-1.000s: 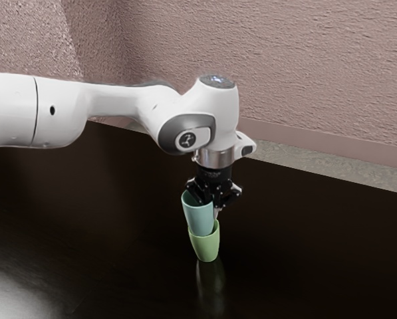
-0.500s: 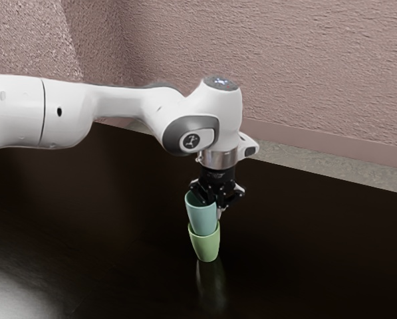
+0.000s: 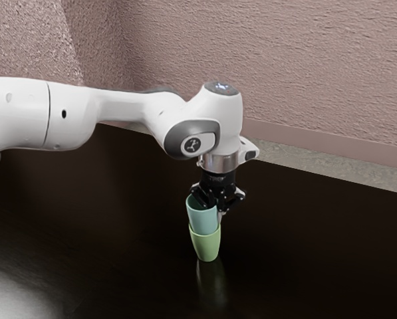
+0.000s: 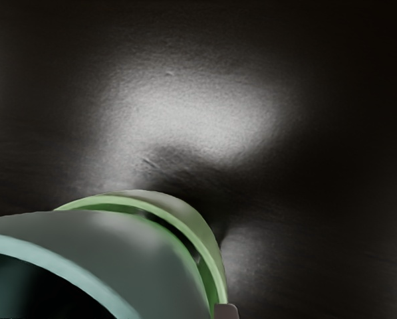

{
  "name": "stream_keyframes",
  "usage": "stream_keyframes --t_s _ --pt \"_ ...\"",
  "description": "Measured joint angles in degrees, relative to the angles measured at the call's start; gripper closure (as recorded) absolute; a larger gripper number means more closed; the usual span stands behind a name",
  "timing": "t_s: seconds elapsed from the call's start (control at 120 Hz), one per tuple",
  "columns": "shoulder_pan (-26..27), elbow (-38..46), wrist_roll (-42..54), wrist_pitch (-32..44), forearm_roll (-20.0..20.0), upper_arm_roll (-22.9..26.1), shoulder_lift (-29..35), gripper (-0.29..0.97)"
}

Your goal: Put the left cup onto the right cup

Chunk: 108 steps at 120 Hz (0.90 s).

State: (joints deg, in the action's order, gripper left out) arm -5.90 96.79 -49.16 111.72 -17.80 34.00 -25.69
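A teal cup (image 3: 201,216) stands nested in a light green cup (image 3: 205,245) on the dark table (image 3: 85,226). The teal cup leans slightly toward the exterior view's left, and its upper half sticks out above the green rim. My gripper (image 3: 215,202) points straight down and is shut on the teal cup's rim at the side toward the exterior view's right. In the wrist view the teal cup (image 4: 105,266) looms just under my hand, with the green cup's rim (image 4: 197,229) curving around it.
The dark glossy table (image 4: 264,86) spreads out on all sides of the cups. A rough pinkish wall (image 3: 304,60) and a pale floor strip (image 3: 331,163) lie behind the table's far edge.
My hand has moved a little toward the exterior view's right and down. The teal cup has become more upright and sunk deeper into the green cup.
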Motion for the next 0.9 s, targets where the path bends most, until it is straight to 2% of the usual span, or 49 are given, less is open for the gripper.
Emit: stream_keyframes --t_s 0.2,0.4,0.542,0.7,0.9 --pt "0.0 0.0 0.0 0.4 0.0 -0.2 -0.6 0.75" --pt "0.0 0.1 0.2 1.0 0.2 -0.2 -0.8 0.35" --pt "0.0 0.1 0.2 1.3 0.2 -0.3 -0.9 0.18" --pt "0.0 0.1 0.3 1.5 0.2 -0.3 -1.0 0.09" --pt "0.0 0.1 0.4 1.6 0.2 -0.3 -1.0 0.03"
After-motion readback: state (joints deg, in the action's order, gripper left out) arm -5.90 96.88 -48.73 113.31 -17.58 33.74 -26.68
